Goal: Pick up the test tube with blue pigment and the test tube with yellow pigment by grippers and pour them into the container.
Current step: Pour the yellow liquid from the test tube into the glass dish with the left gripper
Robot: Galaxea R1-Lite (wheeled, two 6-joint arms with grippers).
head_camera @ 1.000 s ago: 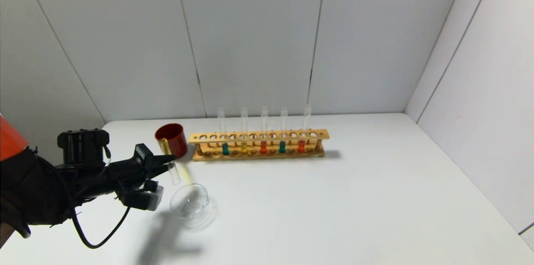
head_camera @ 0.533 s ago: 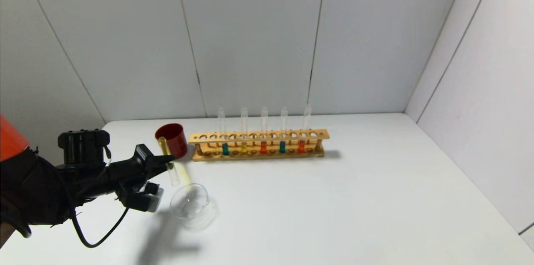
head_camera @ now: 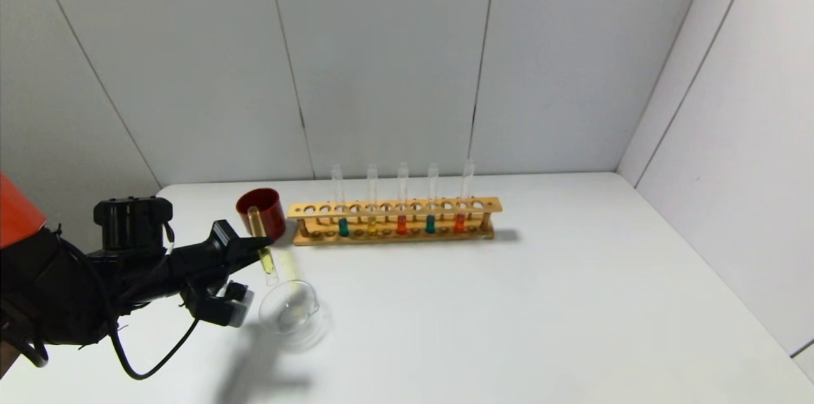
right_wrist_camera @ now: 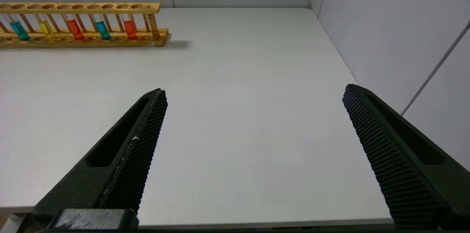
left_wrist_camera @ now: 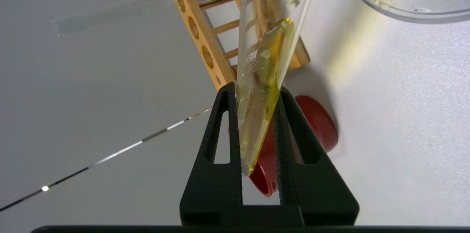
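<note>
- The left claw (head_camera: 257,243) reaches in over the left part of a white table (head_camera: 509,302), clamped on a glass tube (head_camera: 262,245) of yellow liquid
- The tube is tilted, its open mouth low and near the rim of the dish (head_camera: 289,308), its round end up in front of a red cup (head_camera: 262,213)
- In the left wrist view the yellow liquid (left_wrist_camera: 266,90) runs along the lower side of the tube, short of the mouth
- The clear glass dish stands on the table just beside the claw, a few droplets in it
- A wooden rack (head_camera: 394,219) stands behind, right of the cup, with five upright tubes: blue (head_camera: 343,226), yellow (head_camera: 372,226), red, blue, red
- The right claw (right_wrist_camera: 253,145) hangs wide, holding nothing, over bare table well right of the rack
</note>
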